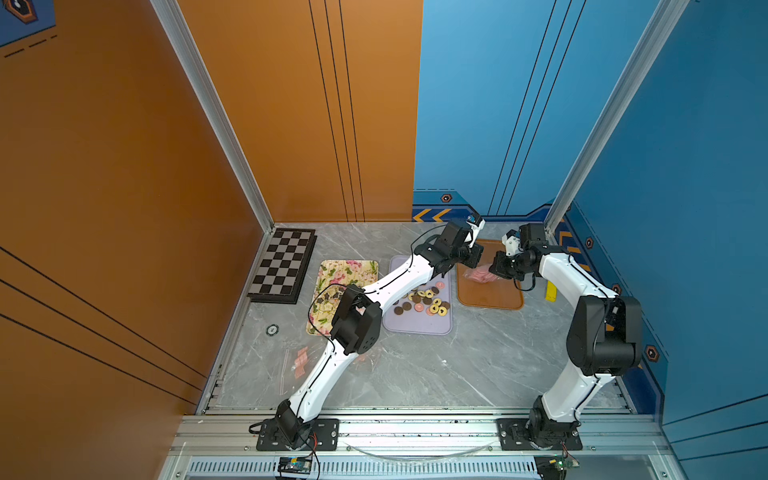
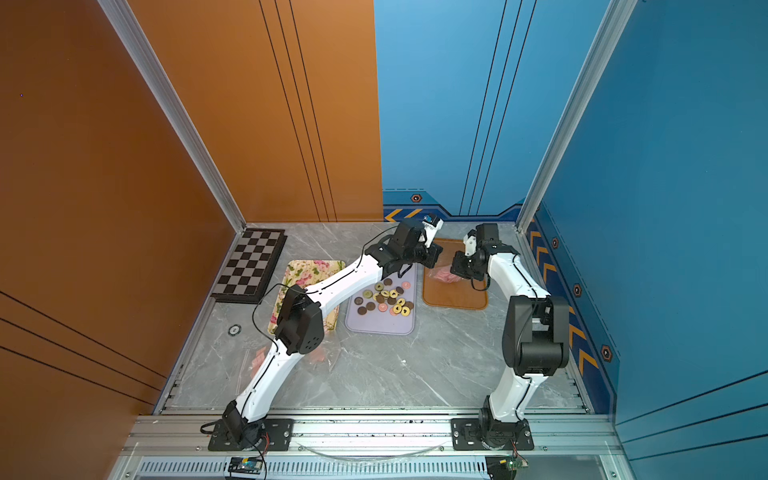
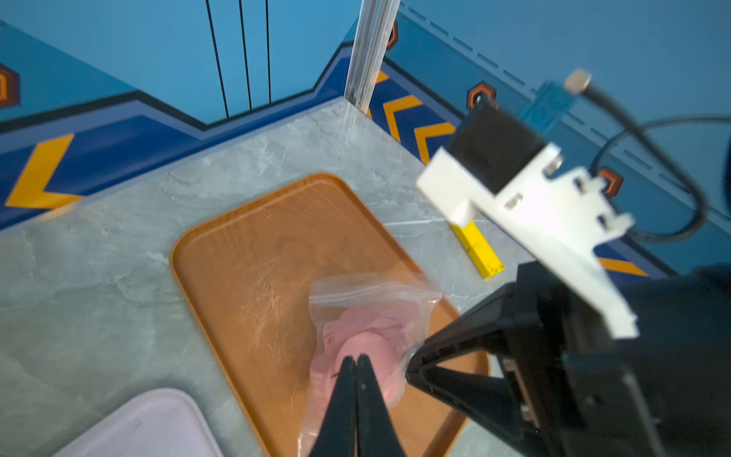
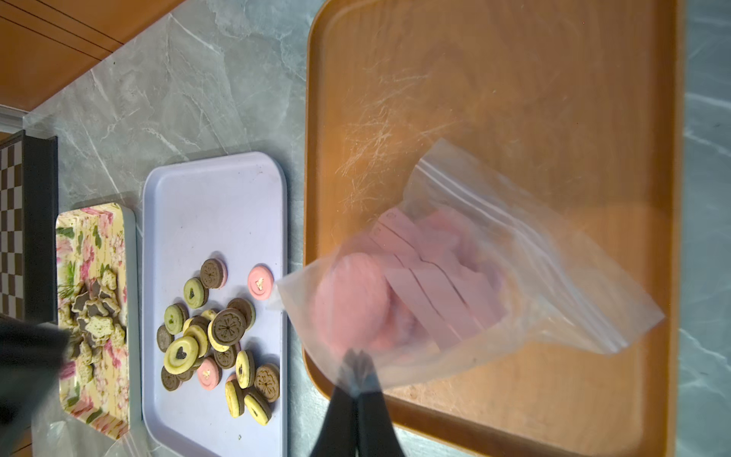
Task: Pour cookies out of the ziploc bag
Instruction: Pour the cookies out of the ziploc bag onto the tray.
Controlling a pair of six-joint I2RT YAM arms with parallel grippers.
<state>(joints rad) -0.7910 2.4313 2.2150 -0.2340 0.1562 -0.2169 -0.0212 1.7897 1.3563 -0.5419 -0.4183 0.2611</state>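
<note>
In both top views three trays stand in a row on the marble table (image 1: 457,365). A floral tray (image 1: 353,270) on the left holds star cookies (image 1: 328,297), and a lavender tray (image 1: 415,328) in the middle holds a heap of round ones. Over an orange tray (image 1: 490,297) on the right is the ziploc bag (image 1: 478,274) with pink pieces inside. The left arm (image 1: 399,278) reaches across the lavender tray to the bag; the right arm (image 1: 573,282) bends in from the right. In the left wrist view the left gripper (image 3: 356,360) has its jaws pressed almost together in front of the bag; whether film is caught I cannot tell. In the right wrist view the right gripper (image 4: 358,358) is pinched tight on a bunched edge of the bag, with the zip end on the far side from it.
</note>
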